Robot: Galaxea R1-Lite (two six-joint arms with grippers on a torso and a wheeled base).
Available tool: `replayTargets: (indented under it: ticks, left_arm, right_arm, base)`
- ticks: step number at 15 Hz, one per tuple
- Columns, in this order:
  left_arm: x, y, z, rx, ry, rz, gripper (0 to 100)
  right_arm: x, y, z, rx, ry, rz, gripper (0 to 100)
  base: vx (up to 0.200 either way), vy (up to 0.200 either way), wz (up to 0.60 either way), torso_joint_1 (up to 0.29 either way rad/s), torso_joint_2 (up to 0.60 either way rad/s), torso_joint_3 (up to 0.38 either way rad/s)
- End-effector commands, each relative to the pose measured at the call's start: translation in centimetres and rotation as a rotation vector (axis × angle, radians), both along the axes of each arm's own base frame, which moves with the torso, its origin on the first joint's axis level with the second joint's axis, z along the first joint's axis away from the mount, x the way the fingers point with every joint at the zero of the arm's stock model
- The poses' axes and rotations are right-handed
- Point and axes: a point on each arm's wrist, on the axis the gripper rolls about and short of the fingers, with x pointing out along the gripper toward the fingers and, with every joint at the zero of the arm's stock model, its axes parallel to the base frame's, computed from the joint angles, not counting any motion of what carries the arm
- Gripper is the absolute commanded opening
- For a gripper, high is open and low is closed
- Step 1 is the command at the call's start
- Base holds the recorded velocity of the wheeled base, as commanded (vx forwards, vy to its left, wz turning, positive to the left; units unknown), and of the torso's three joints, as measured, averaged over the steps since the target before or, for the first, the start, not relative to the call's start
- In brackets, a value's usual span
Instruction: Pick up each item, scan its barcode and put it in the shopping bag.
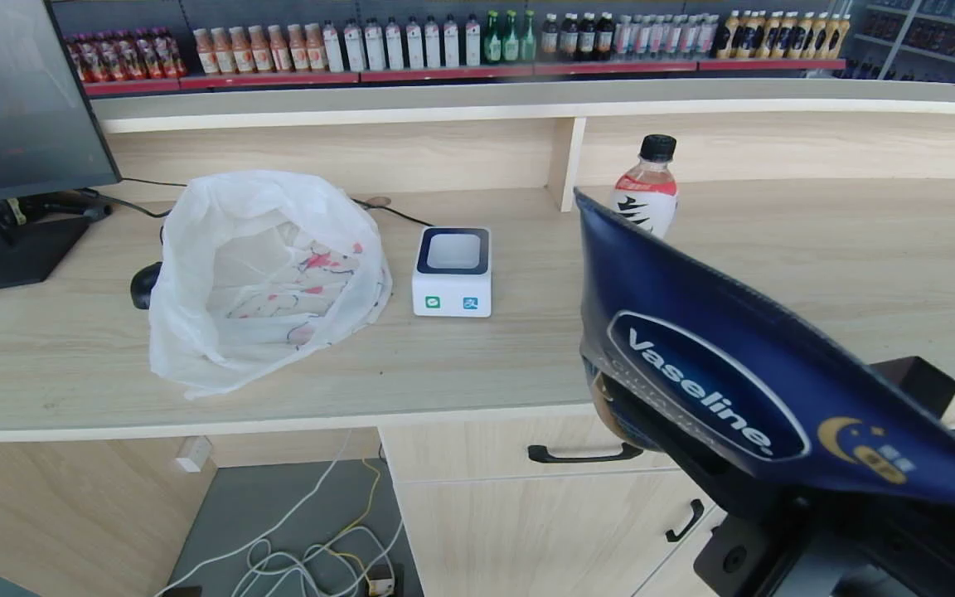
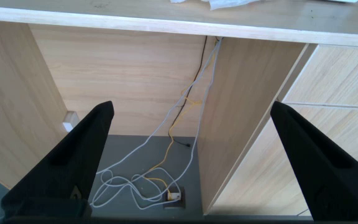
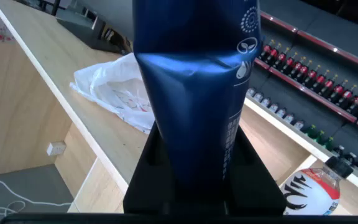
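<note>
We see the right gripper (image 3: 194, 169) clamped on the lower end of a dark blue tube (image 1: 734, 365). It holds the tube in the air, tilted, above the front edge of the wooden counter (image 1: 527, 356) and to the right of the scanner (image 1: 453, 272). The scanner is a small white box with a dark-framed window on top. Just beside it, on its left, the white plastic shopping bag (image 1: 266, 274) lies with its mouth open. A black mouse (image 1: 144, 284) sits at the bag's far left side, and a monitor (image 1: 13, 91) stands beyond that. A bottle (image 1: 647, 191) with a black cap stands upright on the counter, partly hidden behind the tube. The left gripper (image 2: 191, 143) hangs at about counter level with its fingers spread wide and nothing between them, over cables (image 2: 148, 186) on the floor.
</note>
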Motion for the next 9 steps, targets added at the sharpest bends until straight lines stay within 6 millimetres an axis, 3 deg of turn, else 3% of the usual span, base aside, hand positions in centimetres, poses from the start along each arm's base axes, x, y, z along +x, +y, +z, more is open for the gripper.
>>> replayTargets:
  ticks: [1, 6, 9]
  left_arm:
    - [0.0, 0.0, 0.0, 0.0, 0.0, 0.0, 100]
    - [0.0, 0.0, 0.0, 0.0, 0.0, 0.0, 100]
    - [0.0, 0.0, 0.0, 0.0, 0.0, 0.0, 100]
  right_arm:
    - [-0.72, 1.59, 0.72, -0.038, -0.043, 0.089, 0]
    - [-1.32, 1.61, 0.8, -0.167, -0.118, 0.215, 0]
    - [-0.72, 2.14, 1.59, -0.177, -0.19, 0.175, 0]
  base:
    - [0.0, 0.0, 0.0, 0.0, 0.0, 0.0]
    - [0.0, 0.0, 0.0, 0.0, 0.0, 0.0]
    - [0.0, 0.0, 0.0, 0.0, 0.0, 0.0]
